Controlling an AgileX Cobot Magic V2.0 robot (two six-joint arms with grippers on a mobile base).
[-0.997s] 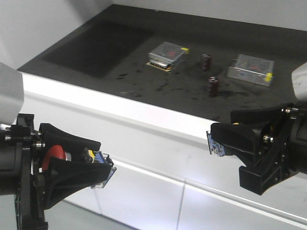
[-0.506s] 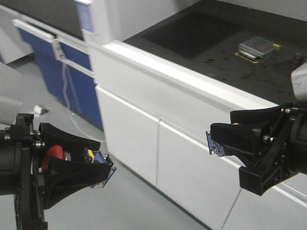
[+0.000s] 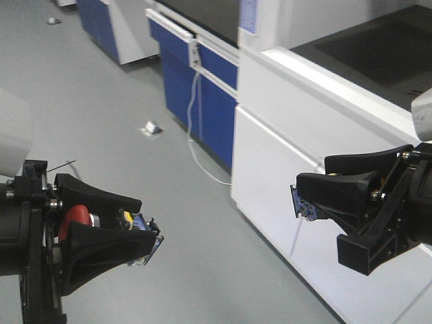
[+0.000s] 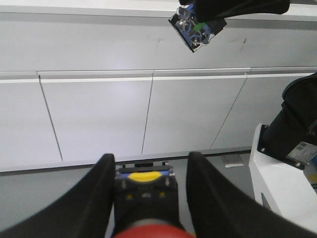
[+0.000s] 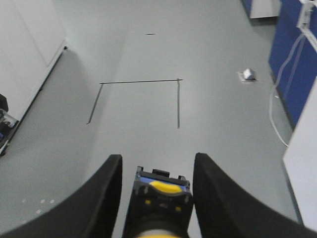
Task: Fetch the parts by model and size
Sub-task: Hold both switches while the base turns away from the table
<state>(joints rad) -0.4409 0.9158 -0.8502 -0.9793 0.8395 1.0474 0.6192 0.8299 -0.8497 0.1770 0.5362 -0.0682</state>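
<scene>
My left gripper (image 3: 147,224) pinches the red-capped switch (image 3: 75,217), its long axis pointing to 3 o'clock. My right gripper (image 3: 312,204) pinches the yellow-capped switch (image 5: 161,198), its axis toward 9 o'clock.

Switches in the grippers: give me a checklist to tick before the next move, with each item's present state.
1. Grip on red switch, seated between the left gripper fingers: ok.
2. Grip on yellow switch, seated in the right gripper: ok.
3. The two switches held apart from each other: ok.
4. Floor free of obstacles: not ok, a white scrap and a hanging cable lie ahead.
5. Right arm clear of the white cabinet: cannot tell.
</scene>
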